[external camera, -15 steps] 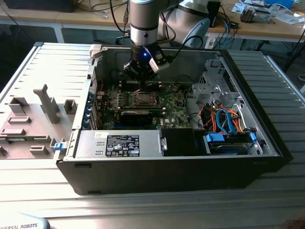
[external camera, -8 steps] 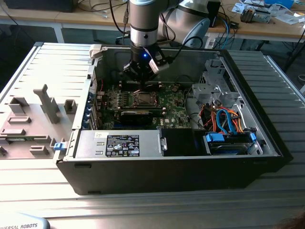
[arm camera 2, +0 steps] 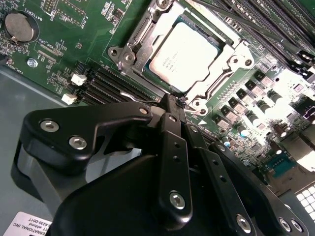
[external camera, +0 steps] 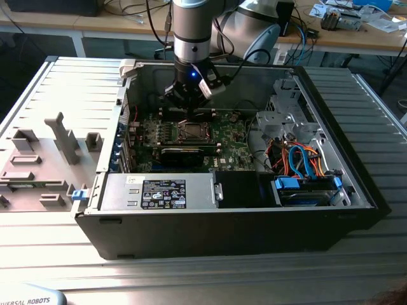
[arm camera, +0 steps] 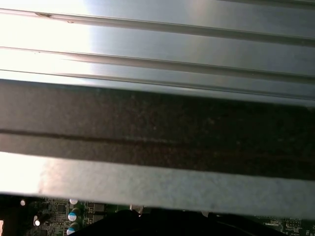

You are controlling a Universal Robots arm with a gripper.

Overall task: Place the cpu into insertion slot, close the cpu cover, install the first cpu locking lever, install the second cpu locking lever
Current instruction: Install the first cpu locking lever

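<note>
Already the cpu [arm camera 2: 184,56] lies seated in the insertion slot [arm camera 2: 147,42] at the middle of the green motherboard [arm camera 2: 74,44], with the cpu cover [arm camera 2: 231,56] framing it. Just beside the socket, the gripper [arm camera 2: 170,105] has its jaws clenched together on nothing.

I see ribbed grey metal [arm camera: 162,44] up close, then a dark band [arm camera: 157,132] and a pale strip [arm camera: 147,184] — under them, a sliver of green motherboard [arm camera: 56,216] with small capacitors [arm camera: 73,216].
</note>
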